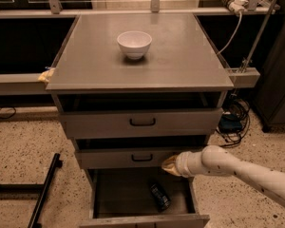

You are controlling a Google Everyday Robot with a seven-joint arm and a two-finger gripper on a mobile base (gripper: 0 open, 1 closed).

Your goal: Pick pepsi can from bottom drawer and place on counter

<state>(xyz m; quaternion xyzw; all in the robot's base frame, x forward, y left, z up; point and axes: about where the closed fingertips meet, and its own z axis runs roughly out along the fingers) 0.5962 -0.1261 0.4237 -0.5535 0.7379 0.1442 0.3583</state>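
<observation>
The pepsi can (160, 196) lies on its side inside the open bottom drawer (118, 194), right of the middle, dark blue with light markings. The counter (141, 51) is the flat grey cabinet top, with a white bowl (134, 44) on it. My gripper (169, 165) is at the end of the white arm that reaches in from the right. It hovers over the drawer's right part, just in front of the middle drawer's front panel, above and slightly right of the can and apart from it.
Two shallower drawers with black handles (142, 122) sit above the bottom drawer, both slightly pulled out. A black stand leg (45, 191) lies on the speckled floor at the left. Cables and a dark box (230, 122) lie right of the cabinet.
</observation>
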